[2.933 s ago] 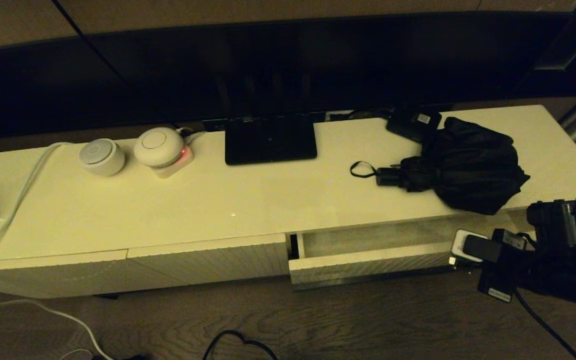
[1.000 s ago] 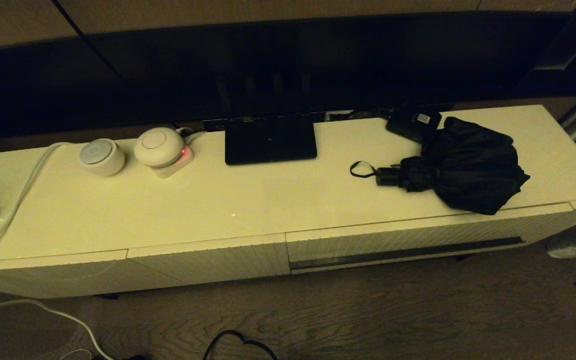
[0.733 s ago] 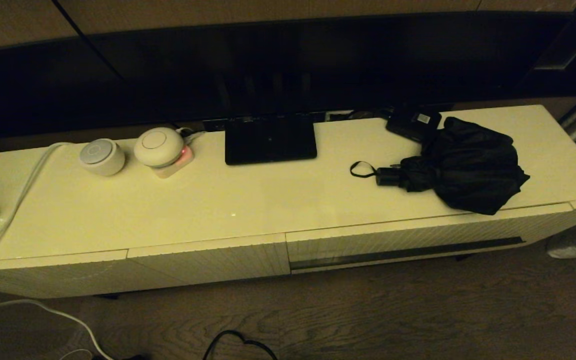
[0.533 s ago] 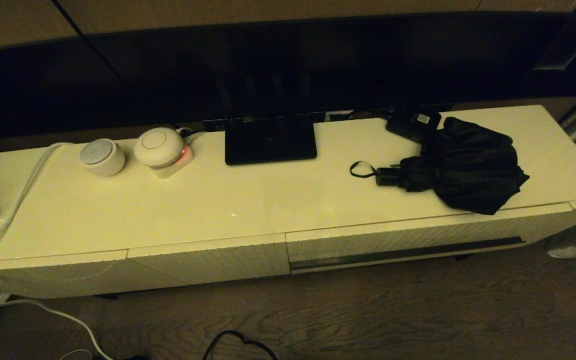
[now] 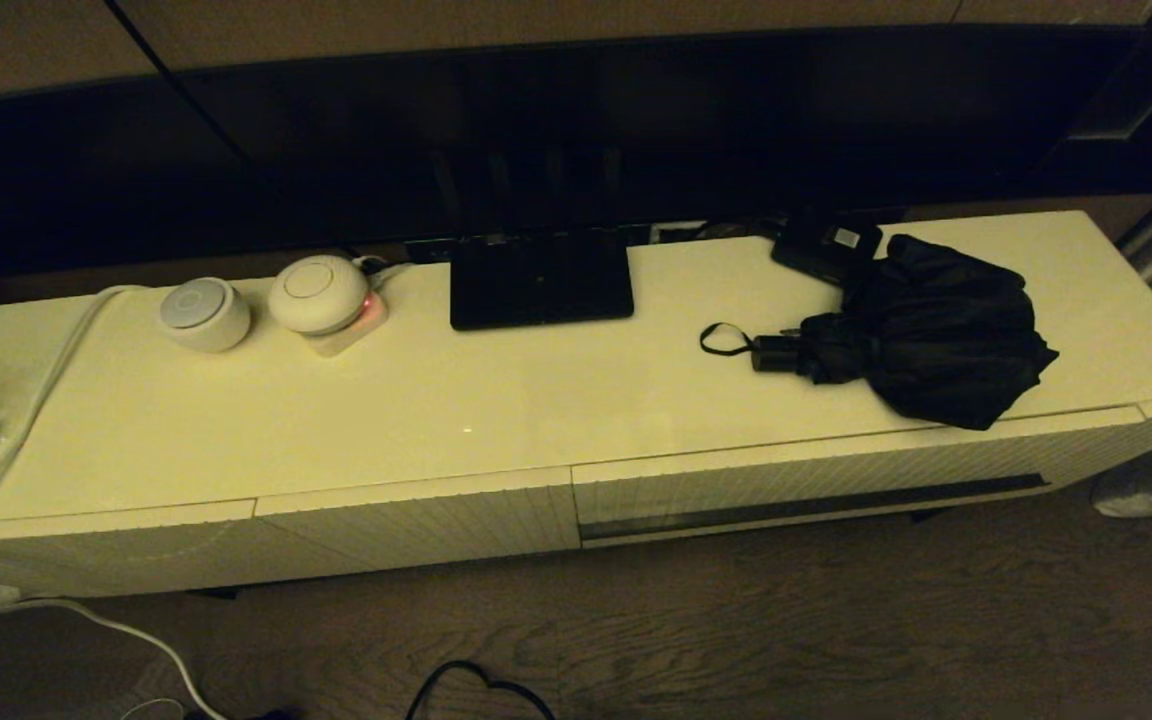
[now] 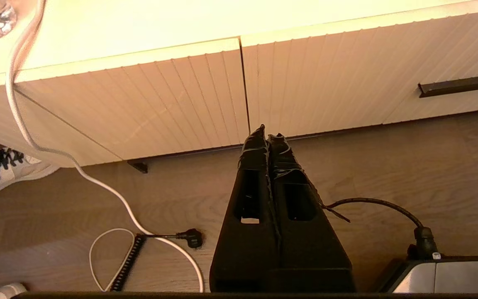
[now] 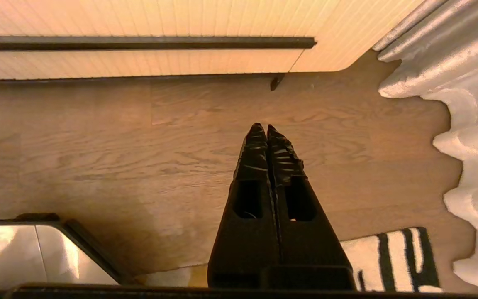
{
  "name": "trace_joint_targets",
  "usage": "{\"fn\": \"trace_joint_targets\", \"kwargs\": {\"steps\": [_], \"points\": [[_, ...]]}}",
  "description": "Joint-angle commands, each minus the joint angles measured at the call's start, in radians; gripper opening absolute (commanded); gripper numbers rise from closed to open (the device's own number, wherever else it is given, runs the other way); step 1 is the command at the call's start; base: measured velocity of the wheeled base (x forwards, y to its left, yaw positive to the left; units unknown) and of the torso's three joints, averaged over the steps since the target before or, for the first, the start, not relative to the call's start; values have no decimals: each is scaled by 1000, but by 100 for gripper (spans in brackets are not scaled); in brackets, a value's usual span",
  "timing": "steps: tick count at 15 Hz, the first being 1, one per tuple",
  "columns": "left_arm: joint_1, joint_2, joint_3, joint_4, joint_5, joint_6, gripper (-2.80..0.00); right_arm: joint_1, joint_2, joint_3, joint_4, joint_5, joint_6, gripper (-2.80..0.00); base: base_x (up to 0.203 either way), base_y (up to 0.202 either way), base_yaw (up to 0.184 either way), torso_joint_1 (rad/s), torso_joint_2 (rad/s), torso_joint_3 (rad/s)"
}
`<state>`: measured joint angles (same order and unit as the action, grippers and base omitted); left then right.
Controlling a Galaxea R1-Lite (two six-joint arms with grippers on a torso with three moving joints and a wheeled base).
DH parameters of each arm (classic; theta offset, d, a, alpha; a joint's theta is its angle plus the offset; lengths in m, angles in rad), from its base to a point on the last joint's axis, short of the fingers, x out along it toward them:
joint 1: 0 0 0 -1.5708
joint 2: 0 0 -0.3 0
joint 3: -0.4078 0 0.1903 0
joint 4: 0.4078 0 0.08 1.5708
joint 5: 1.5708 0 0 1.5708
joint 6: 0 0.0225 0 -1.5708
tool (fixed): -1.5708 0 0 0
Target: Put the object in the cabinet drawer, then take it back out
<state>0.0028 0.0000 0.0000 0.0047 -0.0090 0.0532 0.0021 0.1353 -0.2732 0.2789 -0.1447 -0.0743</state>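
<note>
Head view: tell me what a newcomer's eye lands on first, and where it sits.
The black umbrella stands out most, lying slumped on the right of the pale cabinet top, handle and strap loop pointing toward the middle. Just below it, the cabinet drawer is shut, its long dark slot showing. On the far left sit two round white devices.

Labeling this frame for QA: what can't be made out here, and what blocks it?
- Cabinet drawer interior: hidden in every view by its shut ribbed front.
- Umbrella shaft: head view, covered by its own baggy canopy.
- Small black box label text: head view, too small to read.
- Left pincer and right pincer: outside the head view; each shows only in its wrist view, shut over the floor.
</note>
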Motion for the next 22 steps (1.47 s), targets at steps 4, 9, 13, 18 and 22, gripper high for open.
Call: {"fn": "trace_joint_targets", "kwargs": {"steps": [4,9,13,18,22], "points": [[0,0,3,0,0,0,-280,3,-137,167,-95,26,21,-280,0,0,0,0,0,0],[0,0,3,0,0,0,-280,3,-134,273,-274,162,13,-280,0,0,0,0,0,0],[0,0,3,0,0,-1,-280,3,-137,275,-276,158,30,-280,0,0,0,0,0,0],[0,0,3,0,0,0,-280,3,-137,273,-274,155,53,-280,0,0,0,0,0,0],[0,0,3,0,0,0,-280,3,-135,273,-276,155,64,-280,0,0,0,0,0,0]]}}
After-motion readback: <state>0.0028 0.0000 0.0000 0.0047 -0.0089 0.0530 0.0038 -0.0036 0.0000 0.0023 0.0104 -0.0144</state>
